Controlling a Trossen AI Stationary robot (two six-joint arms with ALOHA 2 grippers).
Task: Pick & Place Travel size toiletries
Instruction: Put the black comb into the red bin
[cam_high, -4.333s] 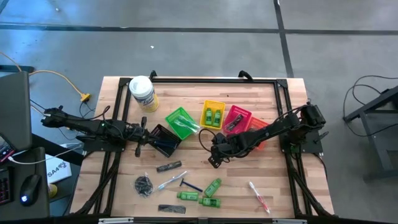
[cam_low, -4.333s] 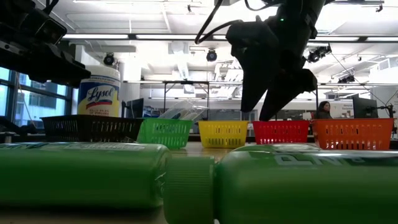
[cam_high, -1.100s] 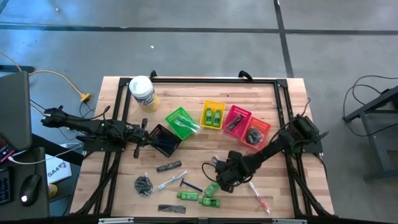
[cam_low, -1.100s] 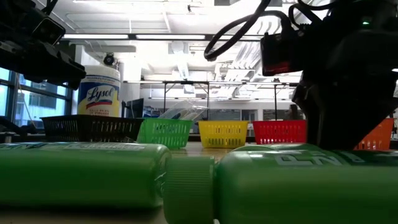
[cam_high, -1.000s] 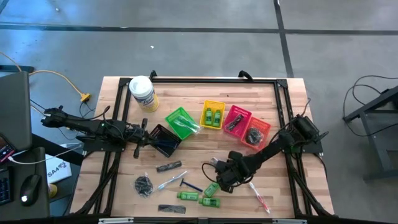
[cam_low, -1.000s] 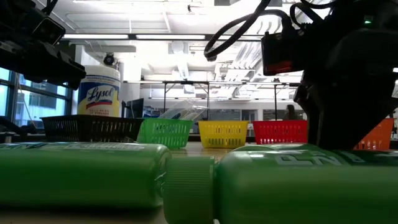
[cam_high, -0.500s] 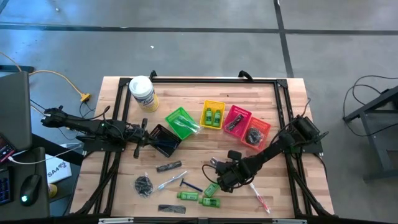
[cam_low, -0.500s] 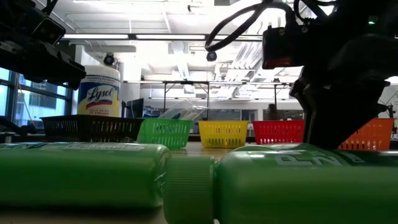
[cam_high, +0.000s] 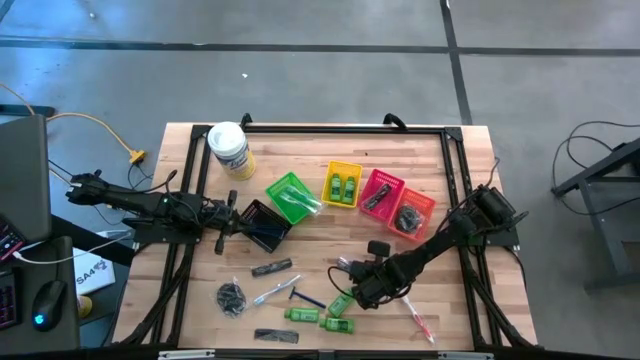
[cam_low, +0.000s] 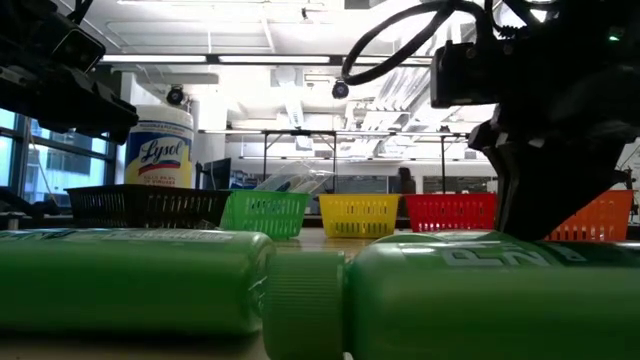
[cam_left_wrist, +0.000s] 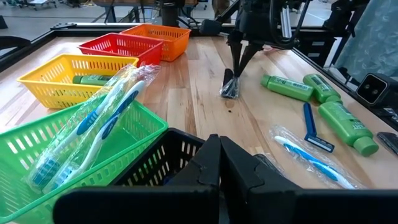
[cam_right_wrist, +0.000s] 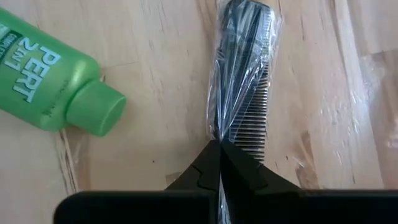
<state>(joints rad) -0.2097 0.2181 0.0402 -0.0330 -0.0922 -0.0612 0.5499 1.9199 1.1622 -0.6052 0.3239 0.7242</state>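
My right gripper (cam_right_wrist: 219, 146) is low over the near middle of the table (cam_high: 350, 290), shut on a clear-wrapped black comb (cam_right_wrist: 239, 68), also seen in the left wrist view (cam_left_wrist: 229, 87). A green bottle (cam_right_wrist: 50, 81) lies beside it. More toiletries lie on the wood near the front edge: green bottles (cam_high: 300, 314), a razor (cam_high: 305, 297), toothbrushes (cam_high: 275, 292), combs (cam_high: 272, 267) and a mesh bundle (cam_high: 231, 298). My left gripper (cam_left_wrist: 219, 162) is shut and empty at the black basket (cam_high: 262, 225). My right gripper pinches the wrapped comb's near end (cam_right_wrist: 219, 134) between its two fingertips. The fingers slant down from the table's right and lie along the comb. The comb stretches away from the fingertips, low over the wood; whether its far end rests on the table I cannot tell.
A row of baskets stands mid-table: green (cam_high: 291, 196) with toothbrushes, yellow (cam_high: 343, 184) with bottles, red (cam_high: 381, 190), orange (cam_high: 412, 213). A white-lidded tub (cam_high: 229, 148) stands far left. A red toothbrush (cam_high: 417, 315) lies near right. Bare wood shows along the far edge.
My right gripper has moved across and down to the comb beside the green bottles; its wrist has turned. Nothing on the table has visibly moved.
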